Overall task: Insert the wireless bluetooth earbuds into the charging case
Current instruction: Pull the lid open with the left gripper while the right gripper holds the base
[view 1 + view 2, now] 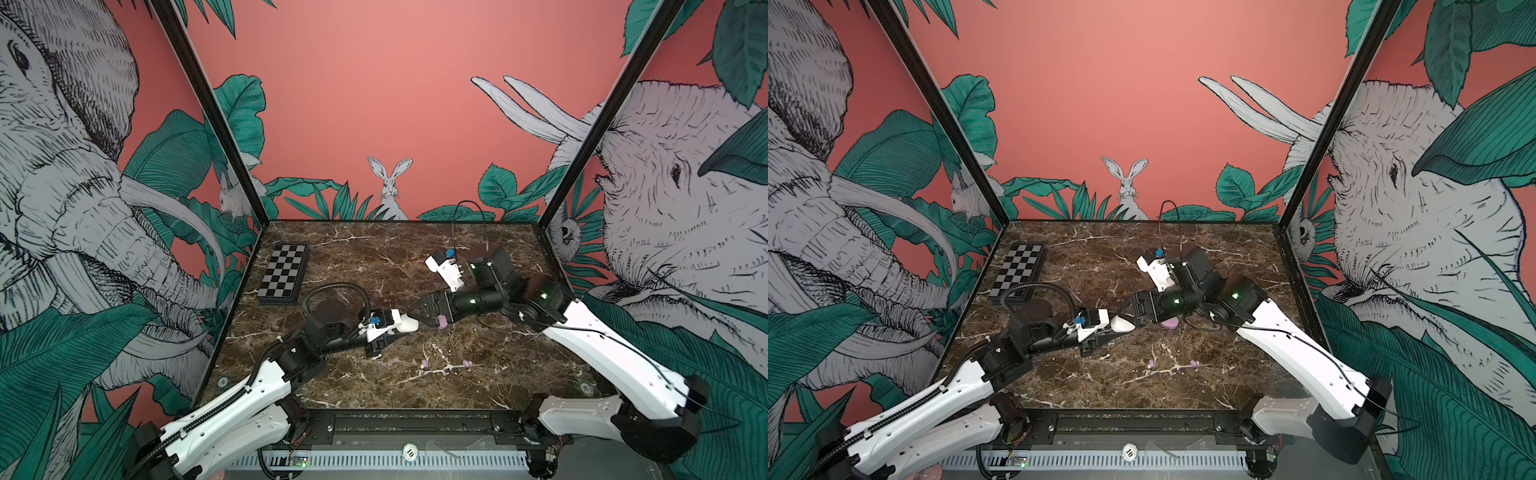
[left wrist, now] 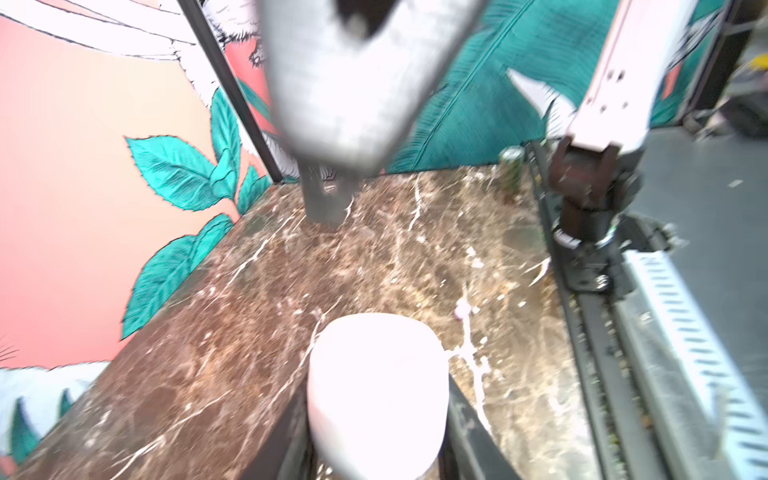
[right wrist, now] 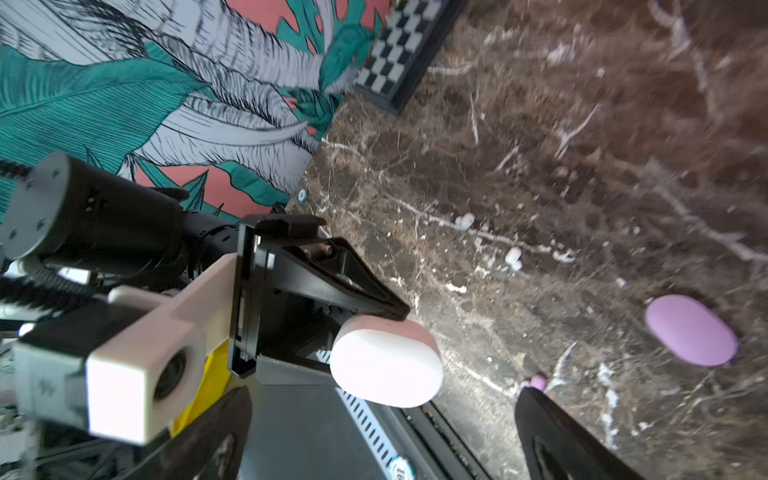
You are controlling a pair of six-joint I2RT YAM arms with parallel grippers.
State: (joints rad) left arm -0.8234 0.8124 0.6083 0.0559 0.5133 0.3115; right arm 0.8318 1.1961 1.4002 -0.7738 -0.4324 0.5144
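Near the middle of a brown marble table [image 1: 374,257], two robot arms meet tip to tip. The left gripper [image 1: 398,328] is clamped on one end of a white pebble-shaped case [image 1: 409,324], so the rest sticks out toward the right arm. This case looks closed. The right gripper [image 1: 422,316] points at it with jaws spread wide, holding nothing. Just beside it, a lilac case [image 1: 441,321] lies flat on the marble, partly under the right arm in both top views.

Nearer the front edge, apart from both cases, a lilac earbud [image 1: 424,365] and a second lilac earbud [image 1: 466,364] lie loose on the table, near each other. In the right wrist view, one of these lilac earbuds [image 3: 538,381] shows just beside one fingertip; whether they touch cannot be told. A checkerboard [image 1: 284,274] lies near the back left corner.
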